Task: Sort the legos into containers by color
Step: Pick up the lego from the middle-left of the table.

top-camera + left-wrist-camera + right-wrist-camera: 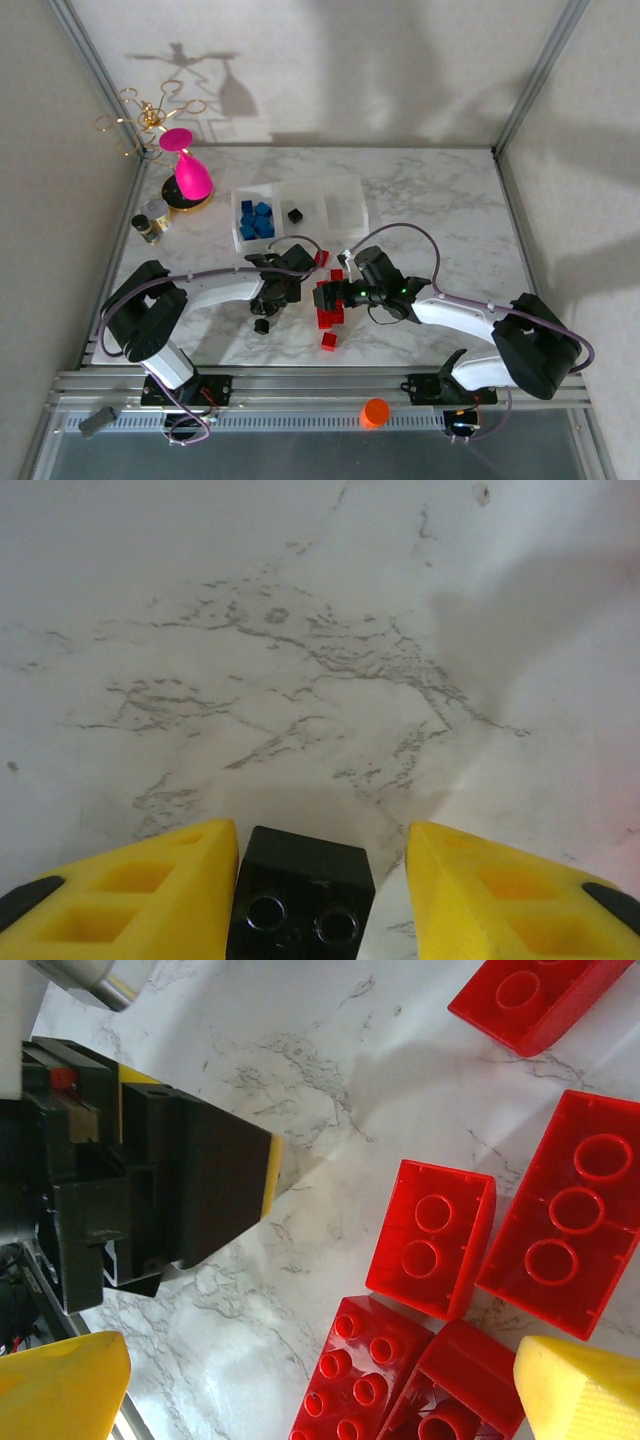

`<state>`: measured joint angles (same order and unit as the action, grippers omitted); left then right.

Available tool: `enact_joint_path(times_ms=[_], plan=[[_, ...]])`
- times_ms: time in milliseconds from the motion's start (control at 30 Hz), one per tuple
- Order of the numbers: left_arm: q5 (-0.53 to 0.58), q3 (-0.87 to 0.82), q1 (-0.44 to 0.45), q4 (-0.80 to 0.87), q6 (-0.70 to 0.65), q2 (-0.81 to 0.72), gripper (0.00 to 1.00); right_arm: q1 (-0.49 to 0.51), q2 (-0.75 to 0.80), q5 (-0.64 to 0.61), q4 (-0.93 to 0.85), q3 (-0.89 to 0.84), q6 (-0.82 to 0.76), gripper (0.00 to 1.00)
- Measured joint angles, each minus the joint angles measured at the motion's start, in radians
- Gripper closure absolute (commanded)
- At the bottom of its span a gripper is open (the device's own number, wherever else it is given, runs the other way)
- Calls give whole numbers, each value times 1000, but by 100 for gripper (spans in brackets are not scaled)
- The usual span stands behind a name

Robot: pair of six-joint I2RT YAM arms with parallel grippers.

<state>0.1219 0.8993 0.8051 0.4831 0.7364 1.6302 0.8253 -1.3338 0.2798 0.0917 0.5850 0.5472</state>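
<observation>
- Tray of three clear bins [345, 200] lies toward the far edge of the marble table [450, 230], left of its middle.
- We see blue bricks [256, 220] heaped in the left bin and one black brick [295, 214] alone in the middle bin.
- We find the red bricks [331, 314] loose on the table between the tray and the near edge, about midway along that edge.
- A loose black brick [261, 325] sits on the marble toward the near edge, just left of the red ones.
- In the left wrist view, the left gripper [320, 835] has its yellow fingers [140, 900] on either side of a black two-stud brick [300, 895].
- The finger on the left of that view lies against the brick and the other stands clear of it, so we read the jaws as open around it, not clamped.
- We cannot tell whether this is the loose black brick seen from above.
- The right gripper [320, 1385] is spread wide and holds nothing; a two-stud red brick [430, 1240] and its neighbours lie on the marble beyond its fingertips [585, 1390].
- A pink goblet [188, 172] stands at the far left corner of the table.
- An orange cap [375, 411] rests on the rail beyond the near edge.
</observation>
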Motion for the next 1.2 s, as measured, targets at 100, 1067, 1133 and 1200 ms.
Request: enact_joint_path(times_ms=[100, 1067, 1133, 1200], plan=[[1, 0, 5, -1, 0, 16, 54, 0, 0, 0, -2, 0, 0, 1], [39, 164, 12, 55, -11, 15, 65, -132, 75, 35, -27, 0, 0, 1], [54, 223, 8, 64, -19, 16, 65, -180, 92, 45, -29, 0, -1, 1], [70, 296, -1, 77, -30, 25, 65, -225, 101, 60, -35, 6, -1, 1]])
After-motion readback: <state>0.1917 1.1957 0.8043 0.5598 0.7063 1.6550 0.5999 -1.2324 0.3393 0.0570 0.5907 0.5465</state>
